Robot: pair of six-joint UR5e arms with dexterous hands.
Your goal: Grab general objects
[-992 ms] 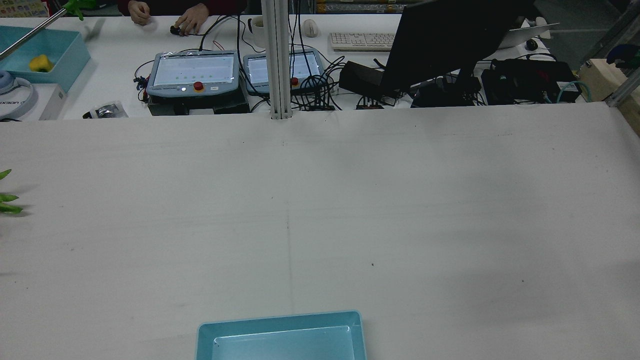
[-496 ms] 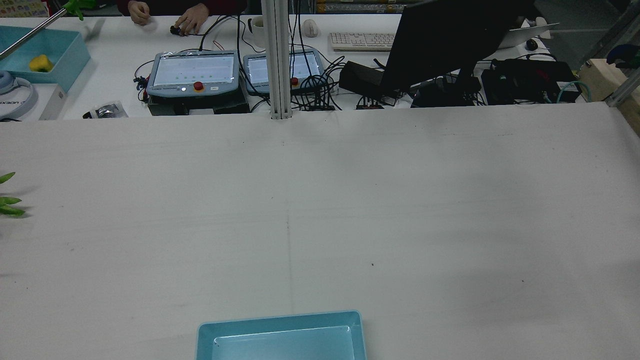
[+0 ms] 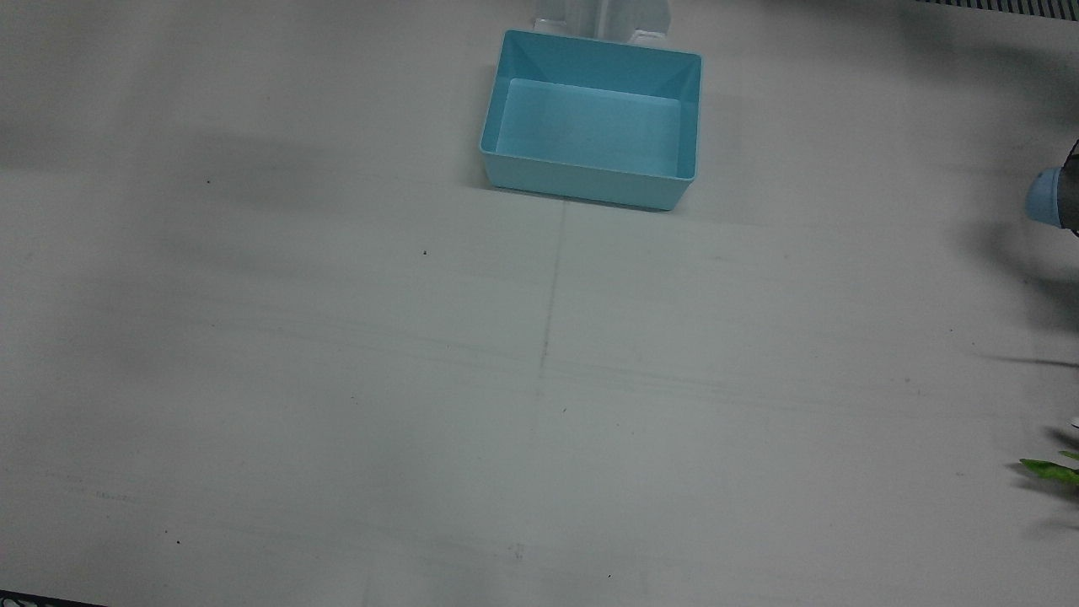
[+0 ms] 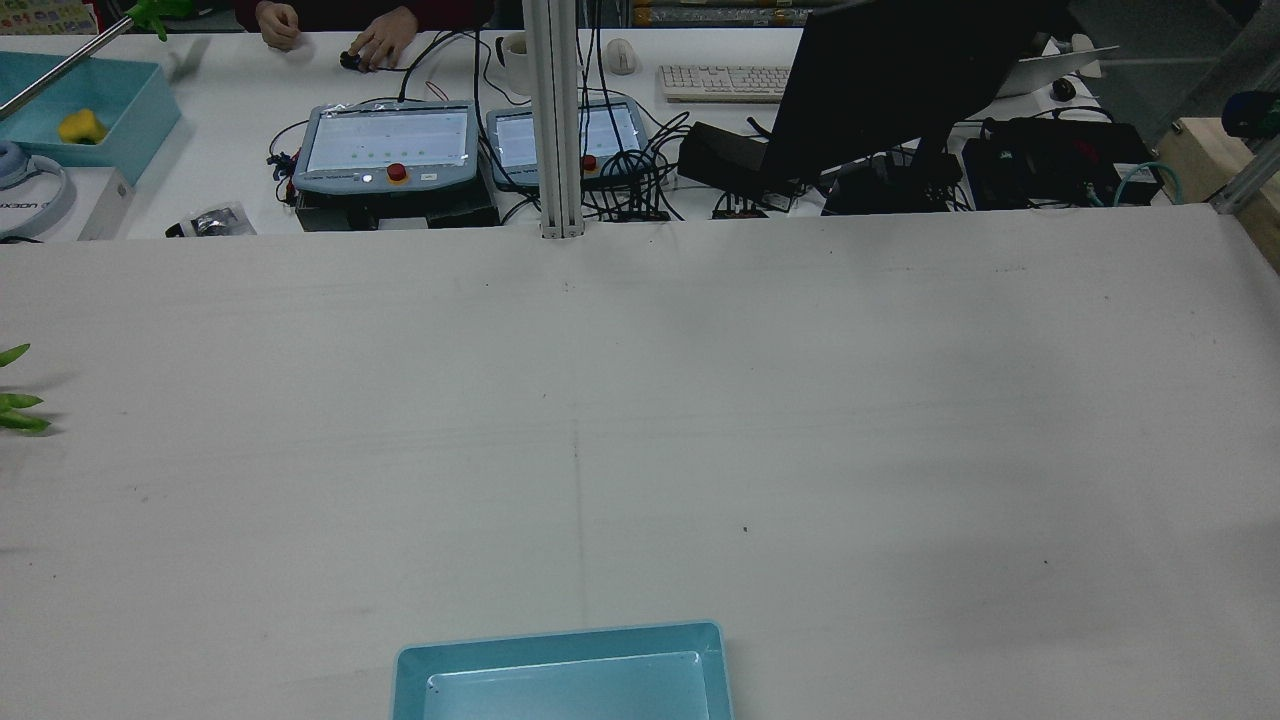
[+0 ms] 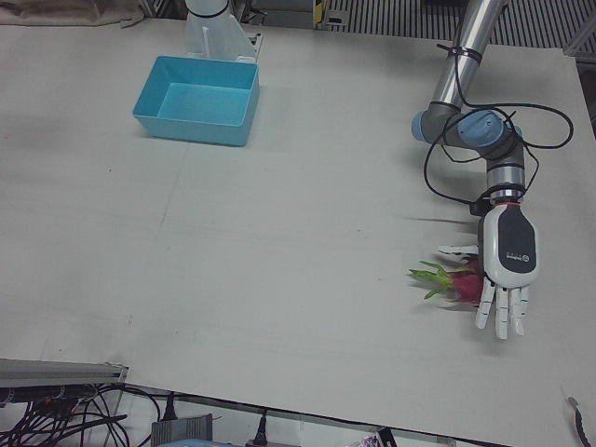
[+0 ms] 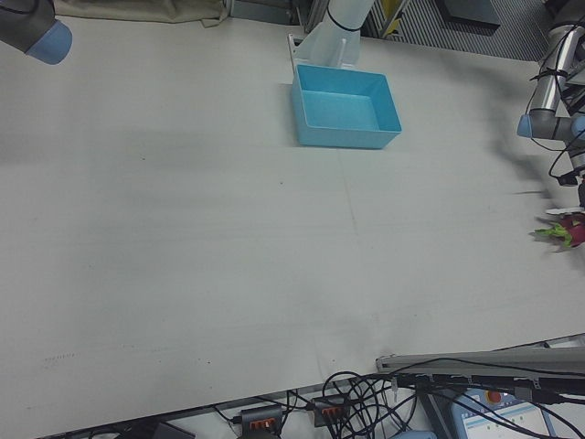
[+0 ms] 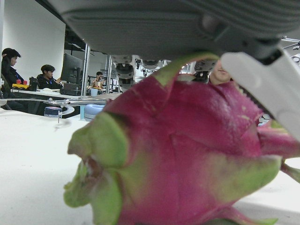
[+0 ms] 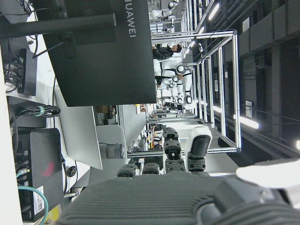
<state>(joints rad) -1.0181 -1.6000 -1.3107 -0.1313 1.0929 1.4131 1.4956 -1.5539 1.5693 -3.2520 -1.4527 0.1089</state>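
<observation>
The left hand (image 5: 504,270) hangs palm down over a dragon fruit (image 5: 461,282) that lies on the white table (image 5: 279,233), near the table's edge on the robot's left side. Its fingers (image 5: 499,312) are stretched out and apart, so the hand is open and grips nothing. From the hand's own camera, the fruit (image 7: 187,154) fills the picture just under the palm, pink with green scales, and it rests on the table. I cannot tell if the palm touches it.

The right hand (image 8: 187,197) is seen only from its own camera, and it points at a black monitor (image 8: 108,51). Its fingers (image 8: 197,145) look straight and hold nothing.

A blue bin (image 3: 590,118) stands well apart from the fruit, near the pedestals.
</observation>
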